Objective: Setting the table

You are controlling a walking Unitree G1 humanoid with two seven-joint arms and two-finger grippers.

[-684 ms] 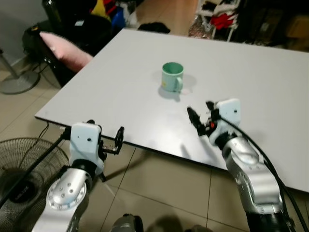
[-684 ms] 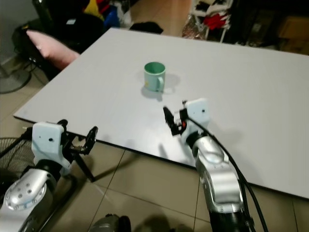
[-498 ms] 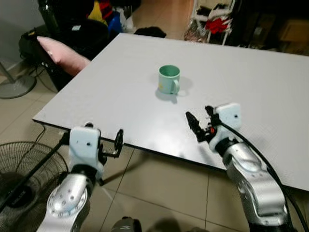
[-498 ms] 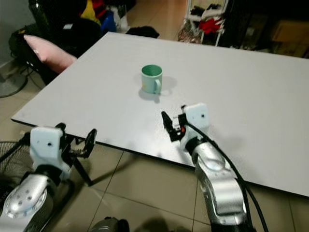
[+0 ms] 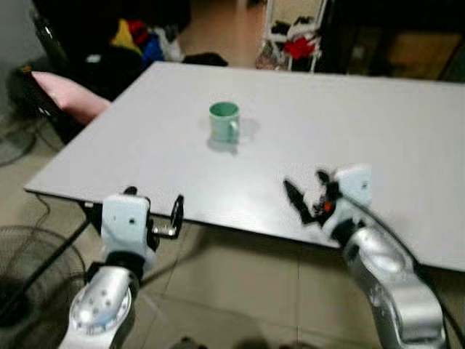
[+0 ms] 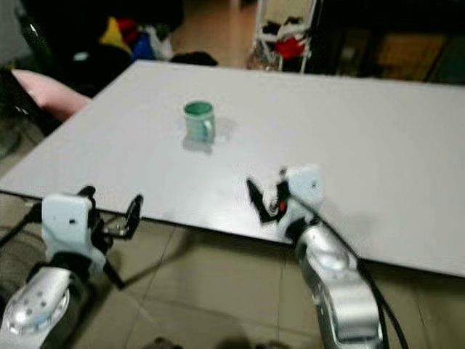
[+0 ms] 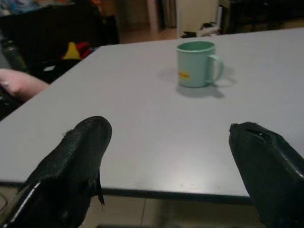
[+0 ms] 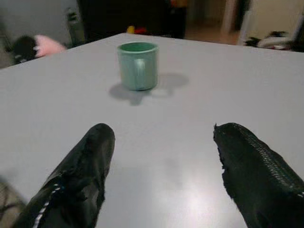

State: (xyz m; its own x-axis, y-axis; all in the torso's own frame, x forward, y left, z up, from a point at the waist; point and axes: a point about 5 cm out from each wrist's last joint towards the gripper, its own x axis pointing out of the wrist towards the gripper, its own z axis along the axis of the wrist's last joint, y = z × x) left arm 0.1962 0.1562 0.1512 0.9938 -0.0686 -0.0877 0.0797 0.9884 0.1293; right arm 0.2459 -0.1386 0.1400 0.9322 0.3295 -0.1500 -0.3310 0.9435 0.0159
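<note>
As the view has pulled back from the table (image 5: pixel 407 109), the green mug (image 5: pixel 224 121) stands upright mid-table, further from both grippers. Right gripper (image 5: pixel 309 196) and left gripper (image 5: pixel 156 212) hang empty, fingers spread; placement looks not yet started.

Table seen from farther back

More of the table (image 5: pixel 378 109) and its far edge is now taken in, and the mug (image 5: pixel 224 121) appears further left and smaller, the whole picture having shifted and blurred. The right gripper (image 5: pixel 306 198) is now set nearer the table's near edge.
</note>
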